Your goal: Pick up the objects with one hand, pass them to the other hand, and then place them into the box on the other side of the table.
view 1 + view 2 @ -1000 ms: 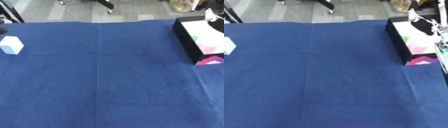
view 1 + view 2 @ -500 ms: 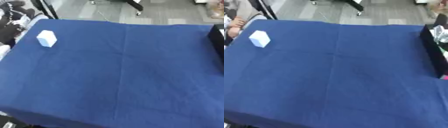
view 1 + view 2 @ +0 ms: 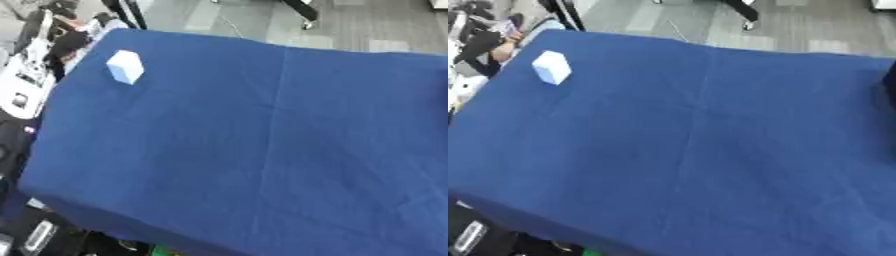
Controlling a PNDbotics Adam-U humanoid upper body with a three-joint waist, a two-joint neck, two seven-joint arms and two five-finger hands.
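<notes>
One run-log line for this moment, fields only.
block: pale block on blue cloth, far left | hands: left at left edge, right not visible | box: dark sliver, right edge

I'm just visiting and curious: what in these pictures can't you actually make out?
- The right robot hand: not visible in either eye view.
- The box: only a dark sliver at the right eye view's right edge, cut off; its contents are unseen.
- The white block: blurred, so no markings can be read.
- The left robot hand and arm, at the left eye view's left edge: blurred and cropped.
</notes>
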